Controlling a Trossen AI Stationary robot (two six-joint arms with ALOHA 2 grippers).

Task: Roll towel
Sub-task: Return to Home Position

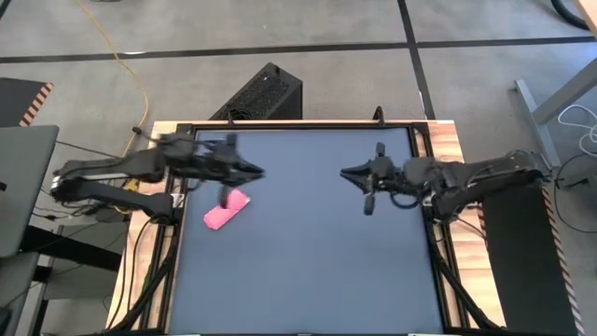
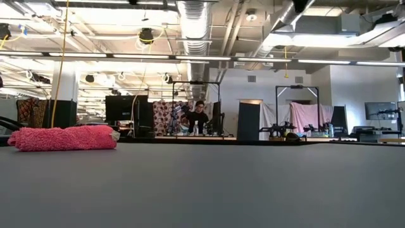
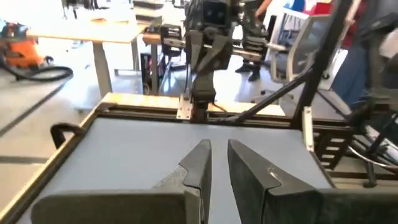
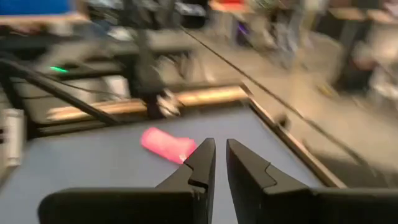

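High view: one towel [image 1: 227, 210], rolled, near counter [image 1: 308, 271] left edge, long axis diagonal. My left gripper [image 1: 254, 174] just beyond it, nearer; my right gripper [image 1: 347, 173] well apart, toward right edge.
Low view: towel lying alone, no gripper visible.
Wrist views: both grippers nearly closed, empty, narrow gap.

We see even, bright light from ceiling strip lamps [image 2: 209, 59] in the low view, with glare washing out the ceiling there. The table [image 1: 308, 271] shows a soft, dull sheen and hardly any shadows. Motion blur smears the left arm [image 1: 140, 170] from above, and the whole right wrist view is streaked, the towel [image 4: 166, 144] soft-edged. In the left wrist view the background is slightly soft.
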